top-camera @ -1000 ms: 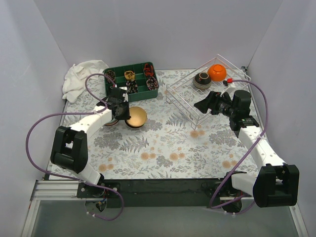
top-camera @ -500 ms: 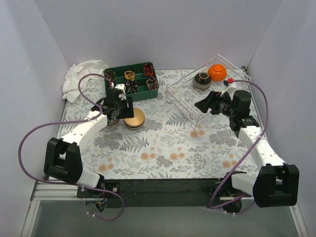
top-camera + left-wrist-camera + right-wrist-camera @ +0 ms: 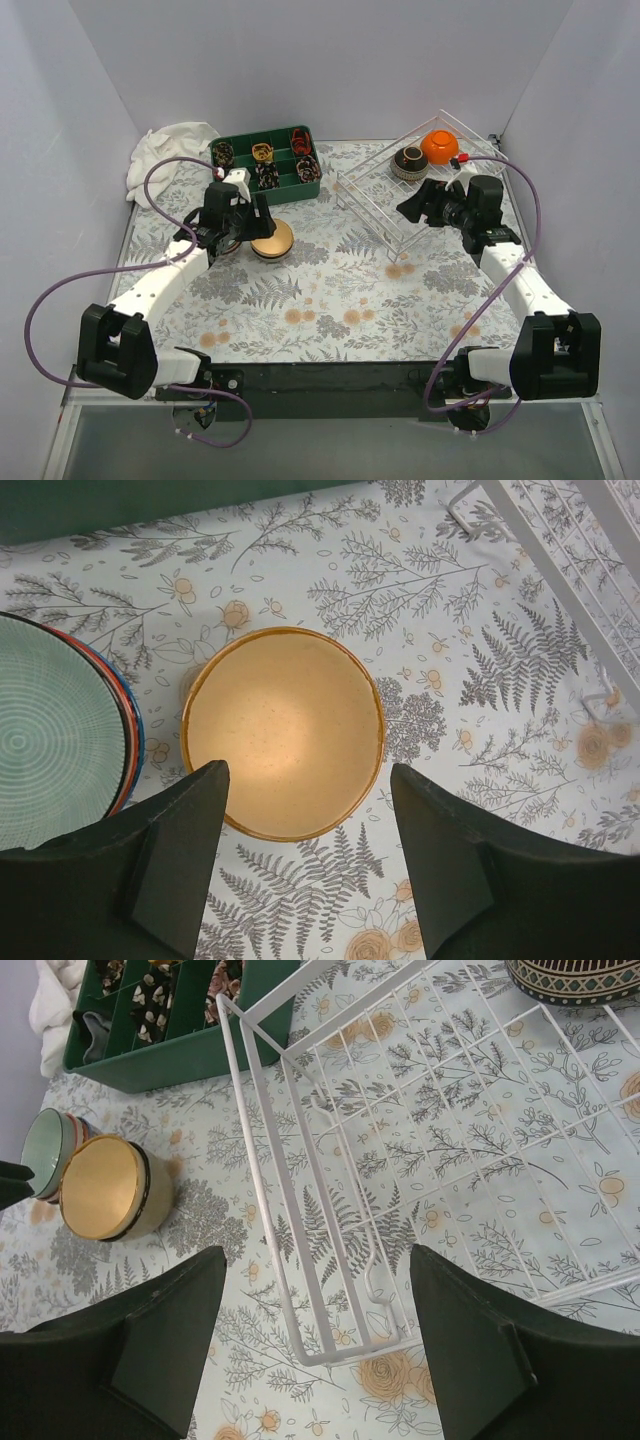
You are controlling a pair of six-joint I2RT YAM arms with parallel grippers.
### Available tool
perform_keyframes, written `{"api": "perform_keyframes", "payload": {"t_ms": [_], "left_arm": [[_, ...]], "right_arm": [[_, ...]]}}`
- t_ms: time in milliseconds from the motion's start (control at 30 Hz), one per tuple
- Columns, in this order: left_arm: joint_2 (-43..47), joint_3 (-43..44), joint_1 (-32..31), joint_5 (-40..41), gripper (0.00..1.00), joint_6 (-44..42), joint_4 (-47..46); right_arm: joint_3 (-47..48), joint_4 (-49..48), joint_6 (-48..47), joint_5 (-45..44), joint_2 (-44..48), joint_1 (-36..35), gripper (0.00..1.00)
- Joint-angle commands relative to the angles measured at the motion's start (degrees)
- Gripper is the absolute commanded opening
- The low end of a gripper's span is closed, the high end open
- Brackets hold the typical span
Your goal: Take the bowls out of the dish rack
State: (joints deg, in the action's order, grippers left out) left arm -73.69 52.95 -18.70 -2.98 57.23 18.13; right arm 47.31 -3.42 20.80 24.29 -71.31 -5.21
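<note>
At two o'clock on the flowered table [image 3: 330, 300]: the dish rack [image 3: 372, 205]. Still carries two bowls in its far corner, toward one o'clock: a dark patterned bowl [image 3: 409, 162] and, just beside it, an orange bowl [image 3: 439, 147]. Not yet emptied, then.

Over the rack's six-o'clock edge: the right gripper [image 3: 318, 1270], fingers well apart and holding nothing, aimed across the wire floor. Has crept slightly nearer the rack over the last second, no more.

Out at nine o'clock from the rack, well apart from it: a tan bowl [image 3: 283, 732], mouth up on the table, just beside a stack of bowls [image 3: 55, 742] topped by a green one. Above the tan bowl: the left gripper [image 3: 308, 810], fingers spread to either side of the rim and clear of it. Was closed at that rim a second ago; has since let go and drawn back. Reads as one bowl delivered and released, with the left arm free again.

Farther out, at twelve o'clock from the tan bowl: the green tray [image 3: 265, 160]; at ten o'clock, a white cloth [image 3: 165, 160].

Likely next: a reach by the right gripper into the far corner, probably for the nearer, dark bowl.
</note>
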Motion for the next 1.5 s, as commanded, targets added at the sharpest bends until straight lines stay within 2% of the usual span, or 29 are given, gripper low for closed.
{"api": "perform_keyframes", "payload": {"t_ms": [0, 433, 733, 900, 1133, 1267, 1467], "left_arm": [[-2.32, -0.74, 0.68, -2.73, 0.65, 0.69, -1.61], [-9.10, 0.49, 2.35, -3.96, 0.65, 1.30, 0.59], [-3.66, 0.05, 2.35, -5.37, 0.68, 0.87, -1.34], [1.09, -1.27, 2.44, -4.14, 0.70, -0.28, -3.36], [5.83, -2.15, 2.35, -0.54, 0.80, -1.51, -4.86], [8.29, -2.94, 2.35, 2.27, 0.89, -1.86, -5.65], [10.49, -3.73, 2.44, 7.19, 0.98, -2.21, -6.09]], "right_arm": [[3.14, -0.97, -0.67, -1.00, -0.76, 0.38, 0.82], [3.05, -1.06, -1.28, -1.79, -3.31, 0.47, 0.82], [6.92, -3.42, 0.12, -5.66, -6.73, 2.13, 0.83], [12.09, -4.58, 1.26, -5.84, -12.26, 3.63, 0.84], [22.46, -4.58, 5.47, -8.99, -23.33, 4.60, 0.87], [28.78, -4.58, 8.38, -11.19, -28.96, 6.26, 0.89], [32.14, -7.12, 12.42, -14.44, -35.74, 6.53, 0.90]]}}
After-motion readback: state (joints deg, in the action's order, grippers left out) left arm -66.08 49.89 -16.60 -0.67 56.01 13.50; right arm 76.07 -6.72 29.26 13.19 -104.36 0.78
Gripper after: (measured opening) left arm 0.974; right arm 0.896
